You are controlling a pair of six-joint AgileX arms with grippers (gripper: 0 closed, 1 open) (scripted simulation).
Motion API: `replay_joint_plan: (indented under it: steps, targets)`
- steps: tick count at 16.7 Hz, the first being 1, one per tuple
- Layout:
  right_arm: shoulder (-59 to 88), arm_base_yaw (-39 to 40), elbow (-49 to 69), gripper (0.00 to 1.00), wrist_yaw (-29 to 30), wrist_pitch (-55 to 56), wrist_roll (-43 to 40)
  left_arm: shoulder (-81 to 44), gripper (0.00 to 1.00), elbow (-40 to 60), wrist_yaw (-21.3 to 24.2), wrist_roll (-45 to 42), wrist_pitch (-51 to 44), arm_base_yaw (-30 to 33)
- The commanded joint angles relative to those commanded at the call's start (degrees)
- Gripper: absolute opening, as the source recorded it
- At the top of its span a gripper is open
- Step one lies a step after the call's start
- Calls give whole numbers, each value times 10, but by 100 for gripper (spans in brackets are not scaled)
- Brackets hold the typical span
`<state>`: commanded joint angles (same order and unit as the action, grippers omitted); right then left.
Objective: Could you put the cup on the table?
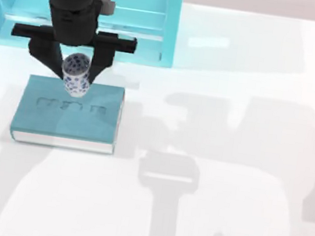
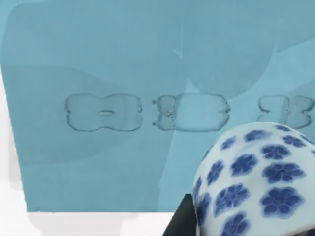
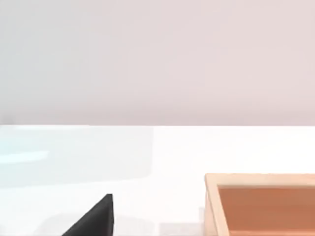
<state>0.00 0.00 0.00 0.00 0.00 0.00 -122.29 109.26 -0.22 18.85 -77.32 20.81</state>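
My left gripper (image 1: 75,76) is shut on the cup (image 1: 75,83), a small white cylinder with blue flowers. It holds the cup tilted above the far edge of a teal book (image 1: 67,114). In the left wrist view the cup (image 2: 256,182) hangs close over the book's embossed cover (image 2: 123,98), with a dark fingertip (image 2: 179,219) beside it. The white table (image 1: 227,163) spreads around the book. A dark part of my right gripper (image 3: 96,219) shows in the right wrist view, low over the table (image 3: 172,152).
A light-blue shelf unit (image 1: 147,22) stands at the back left, right behind the book. An open wooden box (image 3: 261,201) sits near my right gripper. Grey arm shadows fall across the table's middle and right.
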Motion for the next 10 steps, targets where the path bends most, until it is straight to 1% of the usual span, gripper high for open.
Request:
replay_joint_plan:
  steps: [6,10]
  targets:
    - [0,0,0,100,0,0,0,-5,0,7,0,7,-6,7]
    - [0,0,0,100,0,0,0,-19,0,47,3,67,-28,67]
